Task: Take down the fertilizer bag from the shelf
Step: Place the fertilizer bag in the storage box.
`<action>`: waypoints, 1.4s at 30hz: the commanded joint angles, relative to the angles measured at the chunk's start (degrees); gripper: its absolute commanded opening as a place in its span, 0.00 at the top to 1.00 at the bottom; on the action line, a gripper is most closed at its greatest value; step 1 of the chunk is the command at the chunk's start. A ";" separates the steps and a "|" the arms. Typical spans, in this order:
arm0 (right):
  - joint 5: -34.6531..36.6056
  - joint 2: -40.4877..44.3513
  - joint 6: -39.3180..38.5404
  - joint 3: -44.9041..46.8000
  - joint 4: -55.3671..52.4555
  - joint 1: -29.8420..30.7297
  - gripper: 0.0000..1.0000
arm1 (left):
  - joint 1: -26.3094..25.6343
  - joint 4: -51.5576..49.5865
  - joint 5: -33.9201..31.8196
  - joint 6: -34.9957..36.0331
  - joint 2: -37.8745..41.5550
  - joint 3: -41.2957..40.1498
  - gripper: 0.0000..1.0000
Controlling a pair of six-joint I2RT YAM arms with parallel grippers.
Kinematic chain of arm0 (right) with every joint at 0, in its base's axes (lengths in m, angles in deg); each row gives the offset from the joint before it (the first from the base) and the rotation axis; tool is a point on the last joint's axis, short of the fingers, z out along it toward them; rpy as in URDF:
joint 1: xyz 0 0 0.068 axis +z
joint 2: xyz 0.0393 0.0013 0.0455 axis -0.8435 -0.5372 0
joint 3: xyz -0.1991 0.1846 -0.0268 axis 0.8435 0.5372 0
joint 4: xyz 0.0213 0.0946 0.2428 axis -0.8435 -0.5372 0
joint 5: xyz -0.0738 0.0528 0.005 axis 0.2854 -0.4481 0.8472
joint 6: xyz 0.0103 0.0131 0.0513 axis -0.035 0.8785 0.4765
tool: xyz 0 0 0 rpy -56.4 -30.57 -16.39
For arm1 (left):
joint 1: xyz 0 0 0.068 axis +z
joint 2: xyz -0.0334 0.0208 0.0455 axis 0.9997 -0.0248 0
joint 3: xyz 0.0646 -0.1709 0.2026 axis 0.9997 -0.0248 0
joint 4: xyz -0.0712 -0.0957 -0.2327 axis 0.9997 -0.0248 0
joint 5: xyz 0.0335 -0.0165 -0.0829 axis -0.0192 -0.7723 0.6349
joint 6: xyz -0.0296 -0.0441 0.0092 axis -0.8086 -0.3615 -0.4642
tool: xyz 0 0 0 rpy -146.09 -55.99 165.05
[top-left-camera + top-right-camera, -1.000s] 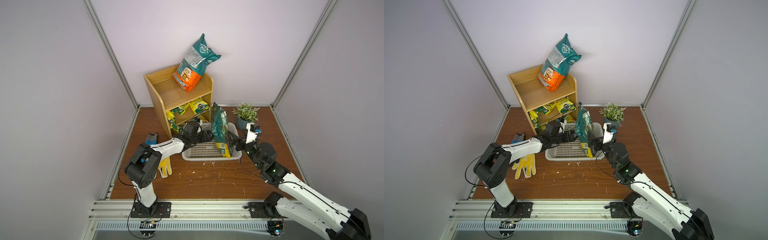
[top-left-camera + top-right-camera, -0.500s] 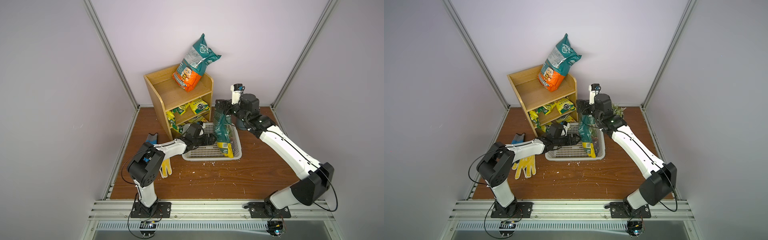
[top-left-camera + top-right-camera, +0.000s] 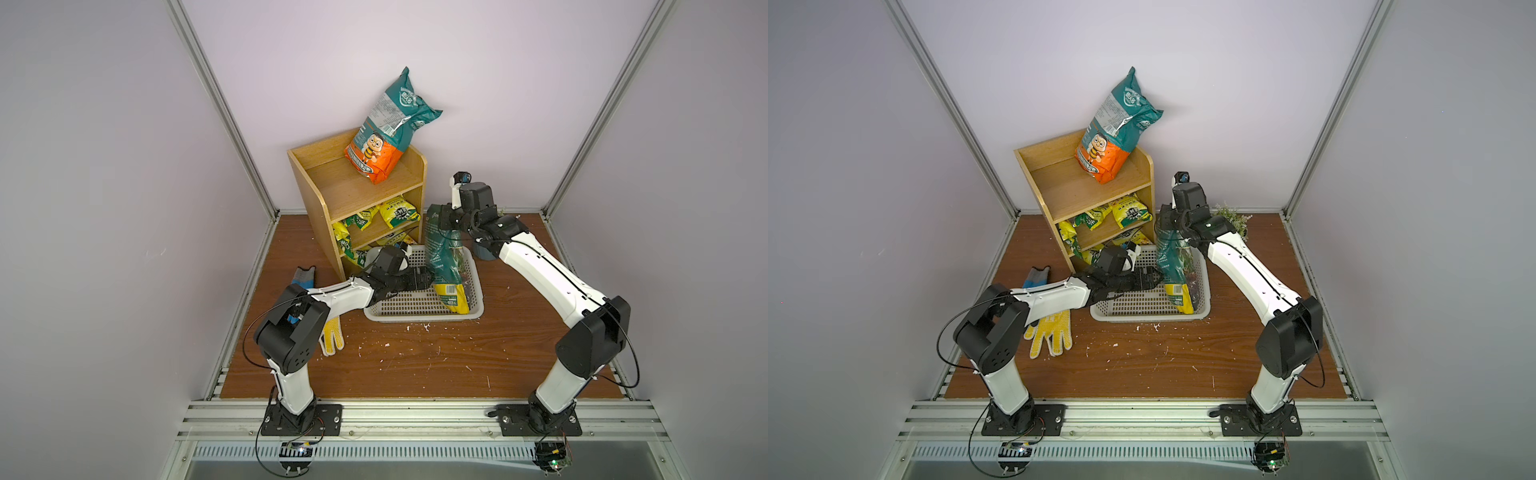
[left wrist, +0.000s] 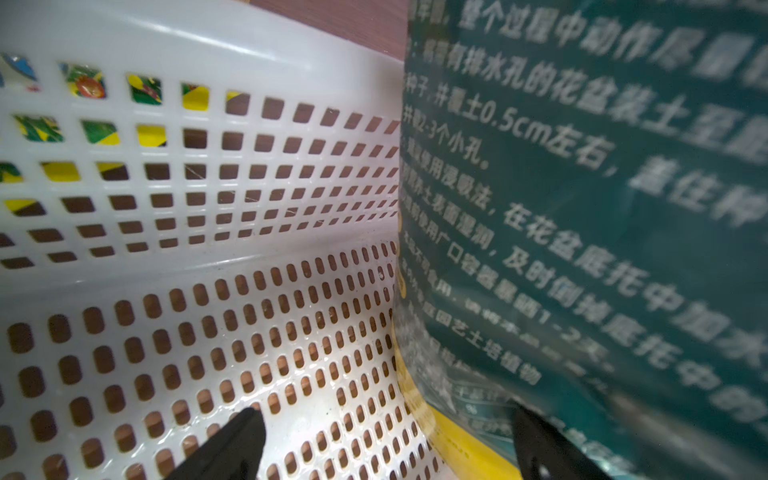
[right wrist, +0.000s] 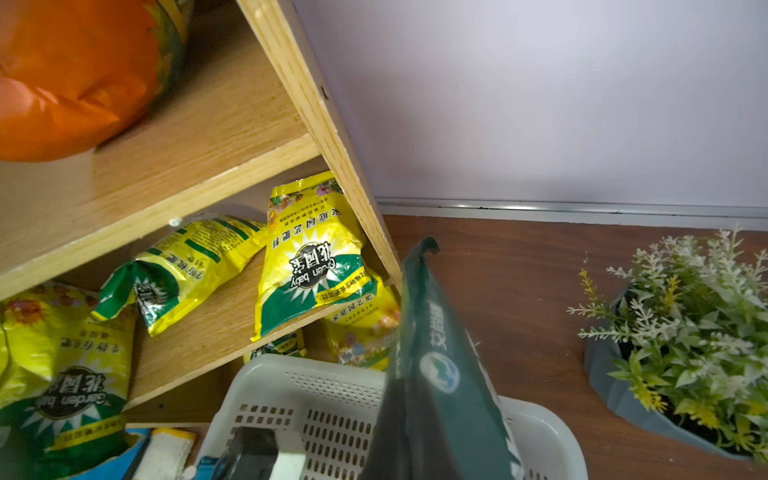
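**Asker:** What do the top views give you?

**Me:** In both top views the shelf [image 3: 353, 195] stands against the back wall. An orange bag [image 3: 386, 137] leans on its top tier, and yellow bags [image 3: 399, 212] lie on the tiers below. The green bag [image 3: 444, 257] is off the shelf. It stands upright in the basket [image 3: 419, 318] just in front, at the basket's right end. My right gripper [image 3: 441, 218] is at the bag's top edge, fingers pinched together on it. My left gripper [image 3: 426, 277] reaches low over the basket, just beside the bag's lower half, fingers spread. A glove [image 3: 332, 336] lies on the floor under my left arm, and in a top view a plant [image 3: 1231, 218] shows behind my right.

**Asker:** And the left wrist?

**Me:** My two fingers [image 4: 232, 444] stand wide apart over the basket [image 4: 166, 41] floor. One tip sits low in front of the green bag [image 4: 582, 249]. Whether it touches, I cannot tell.

**Asker:** The right wrist?

**Me:** My own fingers show dark at the bottom edge there. The green bag [image 5: 440, 374] rises close before the camera, out of the basket [image 5: 291, 365]. Beyond it is the shelf [image 5: 208, 137], with the orange bag [image 5: 75, 75] on top and yellow bags [image 5: 316, 266] on the middle tier. The plant [image 5: 685, 332] sits on the floor, apart from the basket
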 commanded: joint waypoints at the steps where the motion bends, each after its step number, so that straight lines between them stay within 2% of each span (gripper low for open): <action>1: -1.63 4.71 -0.57 -3.19 1.10 0.19 1.00 | -0.73 0.75 0.06 0.12 -0.38 -1.55 0.04; 5: -5.50 6.96 -2.12 -4.13 10.11 0.32 1.00 | -0.73 0.09 0.03 -0.16 -0.55 -3.39 0.04; 10: -1.75 12.98 -6.91 1.38 24.11 1.52 1.00 | -0.73 -1.80 -1.10 0.61 0.14 -5.35 0.03; 13: 1.41 20.19 -8.85 13.48 36.49 1.94 1.00 | -0.73 -2.51 -1.47 0.98 0.41 -6.31 0.03; 16: 1.96 28.95 -10.67 33.66 54.89 2.25 1.00 | -0.73 -2.64 -1.23 0.76 0.26 -7.02 0.03; 18: 3.13 34.14 -10.33 46.00 61.58 2.27 1.00 | -0.73 -2.84 -1.01 0.62 0.00 -7.03 0.03; 23: 9.30 43.95 -2.64 65.10 61.00 2.34 1.00 | -0.73 -3.19 -0.76 0.55 -0.36 -6.38 0.03; 26: 17.64 49.78 0.49 70.79 58.98 2.25 1.00 | -0.73 -4.84 -0.84 1.41 -0.72 -5.22 0.02; 29: 25.34 52.94 1.22 72.04 56.58 1.48 1.00 | -0.73 -5.93 -1.12 1.98 -0.64 -4.74 0.03; 32: 23.44 51.54 1.12 70.08 54.12 -0.47 1.00 | -0.73 -6.30 -1.25 2.06 -0.38 -4.85 0.03; 33: 21.98 50.27 0.90 68.97 53.19 -0.68 0.97 | -0.73 -6.39 -1.29 2.05 -0.29 -4.95 0.03; 40: 8.95 44.71 -5.13 56.58 48.01 -0.80 0.55 | -0.73 -8.63 -1.90 2.86 2.35 -4.67 0.02; 42: 6.19 43.95 -6.25 52.89 46.19 -0.75 0.47 | -0.73 -10.47 -2.55 3.89 3.39 -3.63 0.02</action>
